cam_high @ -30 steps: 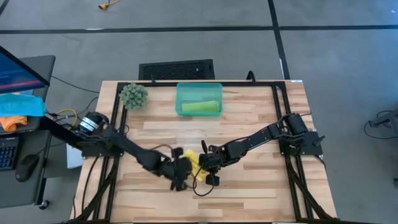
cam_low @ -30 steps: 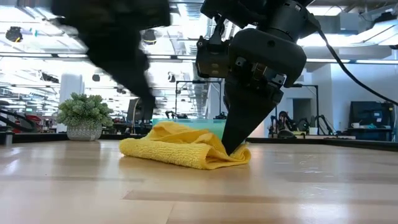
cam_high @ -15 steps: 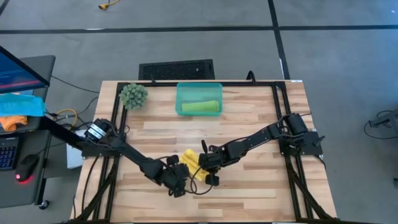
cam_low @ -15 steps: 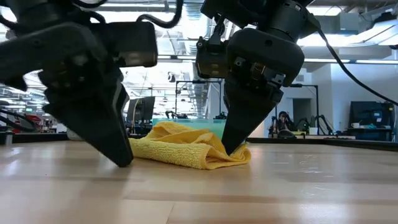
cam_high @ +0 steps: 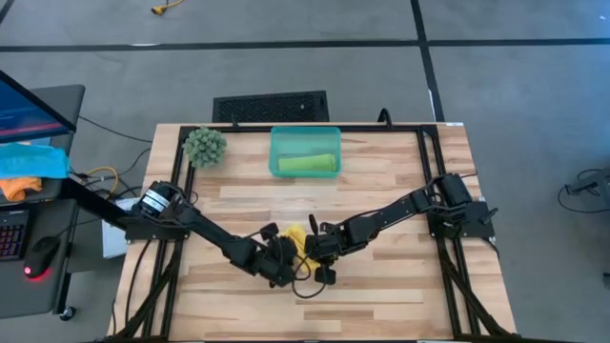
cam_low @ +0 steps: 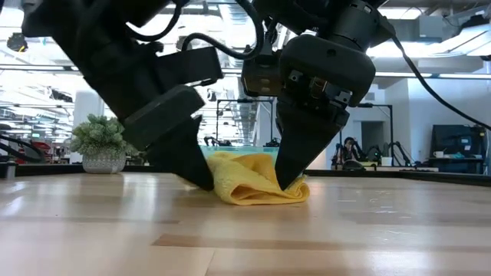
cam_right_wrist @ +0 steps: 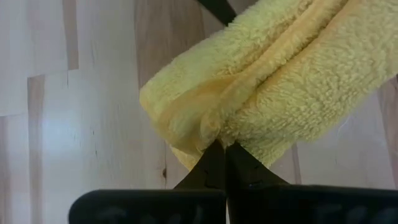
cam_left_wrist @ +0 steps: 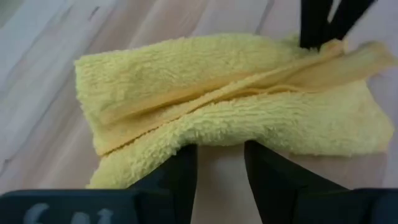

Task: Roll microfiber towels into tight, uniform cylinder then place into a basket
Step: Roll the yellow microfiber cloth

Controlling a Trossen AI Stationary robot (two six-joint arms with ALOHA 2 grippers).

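The yellow towel [cam_low: 253, 184] lies loosely folded on the surface between my grippers, long axis running across in front of my spread left gripper [cam_left_wrist: 221, 155], with my right gripper [cam_right_wrist: 217, 149] pinching one end.

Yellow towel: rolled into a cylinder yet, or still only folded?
Still loosely folded. The yellow towel lies in flat, uneven layers with a loose hem showing, between the left gripper and the shut right gripper.
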